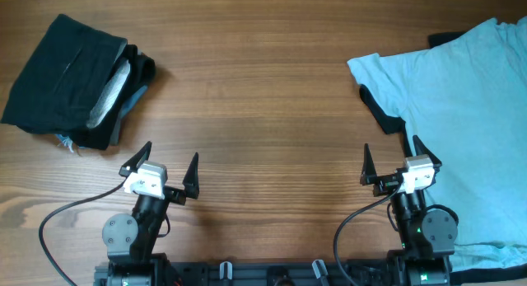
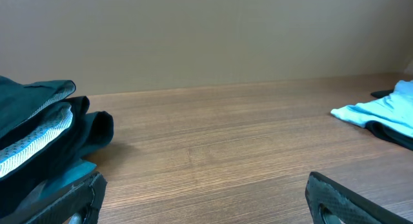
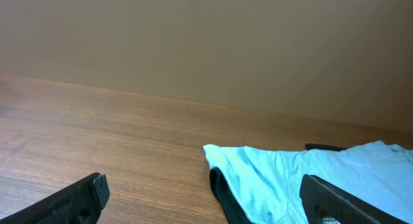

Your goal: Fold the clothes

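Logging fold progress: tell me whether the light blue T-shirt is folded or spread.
Spread. The light blue T-shirt lies flat, sleeve out, over a black garment.

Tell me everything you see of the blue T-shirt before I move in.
The T-shirt is light blue, soft and thin-looking, mildly wrinkled. It lies unfolded and spread flat at the right of the table, one short sleeve pointing left; its right side runs out of frame. A dark cloth lies under it, showing below the sleeve and at the far edge. The open right hand hangs at its left edge, gripping nothing.
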`<state>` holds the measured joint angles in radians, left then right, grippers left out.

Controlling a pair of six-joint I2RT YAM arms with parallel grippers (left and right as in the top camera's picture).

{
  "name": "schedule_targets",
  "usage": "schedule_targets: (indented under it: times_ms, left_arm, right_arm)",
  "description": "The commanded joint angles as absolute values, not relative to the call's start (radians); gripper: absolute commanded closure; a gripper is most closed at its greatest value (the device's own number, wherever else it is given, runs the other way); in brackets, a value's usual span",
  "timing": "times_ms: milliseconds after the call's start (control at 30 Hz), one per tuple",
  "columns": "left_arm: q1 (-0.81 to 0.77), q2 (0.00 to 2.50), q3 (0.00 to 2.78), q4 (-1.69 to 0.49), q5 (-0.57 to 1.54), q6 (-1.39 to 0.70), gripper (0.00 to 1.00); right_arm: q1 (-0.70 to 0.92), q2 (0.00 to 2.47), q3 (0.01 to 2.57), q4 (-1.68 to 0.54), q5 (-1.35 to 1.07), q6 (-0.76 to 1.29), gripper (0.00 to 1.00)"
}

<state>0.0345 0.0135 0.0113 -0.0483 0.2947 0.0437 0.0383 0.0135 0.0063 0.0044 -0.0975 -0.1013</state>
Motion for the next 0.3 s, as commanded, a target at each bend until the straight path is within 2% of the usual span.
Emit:
schedule_targets:
  times_ms: [0,267]
  left_arm:
    - [0.029,0.006,0.006,-0.049,0.287,0.045,0.0]
    - [0.029,0.006,0.006,-0.049,0.286,0.045,0.0]
  right_arm:
    - [0.034,0.005,0.005,0.008,-0.113,-0.087,0.0]
    - [0.034,0.005,0.005,0.008,-0.113,-0.087,0.0]
